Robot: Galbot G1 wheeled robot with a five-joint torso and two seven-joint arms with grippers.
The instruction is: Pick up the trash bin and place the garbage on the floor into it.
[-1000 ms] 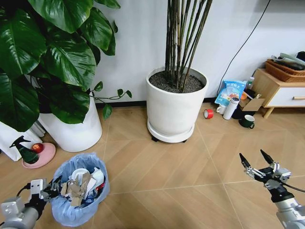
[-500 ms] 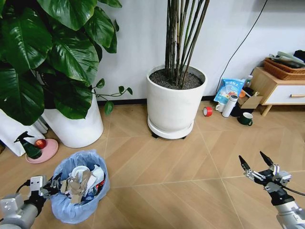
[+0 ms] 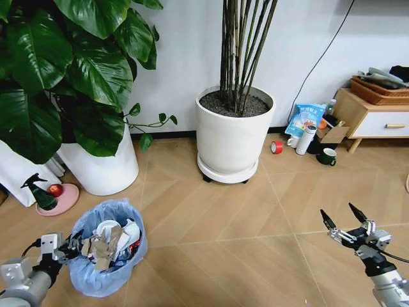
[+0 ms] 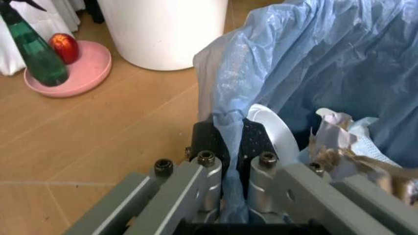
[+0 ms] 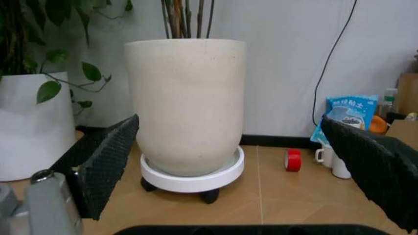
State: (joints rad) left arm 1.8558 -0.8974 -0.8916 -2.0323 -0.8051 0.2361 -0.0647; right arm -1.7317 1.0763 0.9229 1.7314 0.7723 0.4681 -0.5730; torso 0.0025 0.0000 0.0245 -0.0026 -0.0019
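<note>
Head view: the trash bin (image 3: 107, 256) stands on the wooden floor (image 3: 217, 224) at the lower left, lined with a crinkly light-blue bag and heaped with garbage (image 3: 108, 243): crumpled paper, a white disc and a bit of red wrapper. The left gripper (image 3: 69, 249) sits at the bin's near-left rim; in the left wrist view its two black fingers (image 4: 210, 142) are pinched together on a fold of the blue bag at the rim, with the white disc (image 4: 277, 128) just behind them inside the bin.

Just beyond the bin, a dark green spray bottle (image 3: 39, 195) and a red fruit rest on a pink saucer (image 3: 59, 199) beside a large white pot (image 3: 102, 167) holding a broad-leaved plant. A second white pot (image 3: 231, 137) with tall thin stems stands on a wheeled base near the middle of the room, against the pale wall.

To the right along the wall lie a roll of red tape (image 3: 277, 147), a blue-white packet (image 3: 307, 120), a white flask (image 3: 307, 139) and a dark mug (image 3: 328, 156), next to a low wooden cabinet (image 3: 374, 121).

The right gripper (image 3: 345, 225) hangs over bare floor at the lower right, well apart from the bin, its fingers spread wide and holding nothing.
</note>
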